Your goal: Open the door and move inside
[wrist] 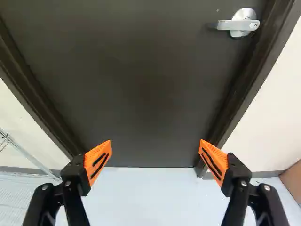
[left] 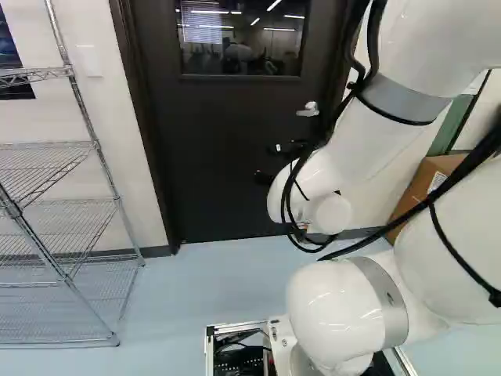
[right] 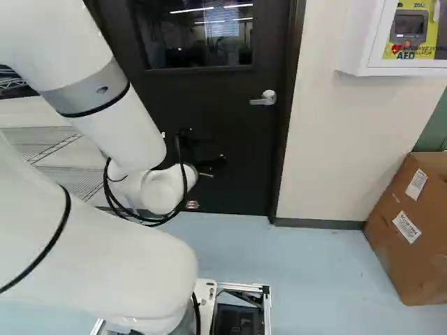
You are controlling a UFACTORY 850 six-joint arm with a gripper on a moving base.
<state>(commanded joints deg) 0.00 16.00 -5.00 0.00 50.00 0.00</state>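
Observation:
A dark door point(left: 227, 157) stands shut in its frame ahead of the arm. Its silver lever handle point(right: 264, 98) is on the door's right side, and the handle point(wrist: 239, 23) also shows in the wrist view, well ahead of the fingers and off to one side. The black gripper point(right: 209, 165), partly hidden by the wrist, is held before the door, lower than the handle. In the wrist view the gripper point(wrist: 155, 157) has its orange pads spread wide, nothing between them, and it does not touch the handle.
Wire shelving point(left: 63, 204) stands at the left of the left base view. A cardboard box point(right: 412, 223) sits on the floor by the wall at the right of the right base view, and a white AED cabinet point(right: 356, 56) hangs above. Pale blue floor point(right: 314, 279) lies before the door.

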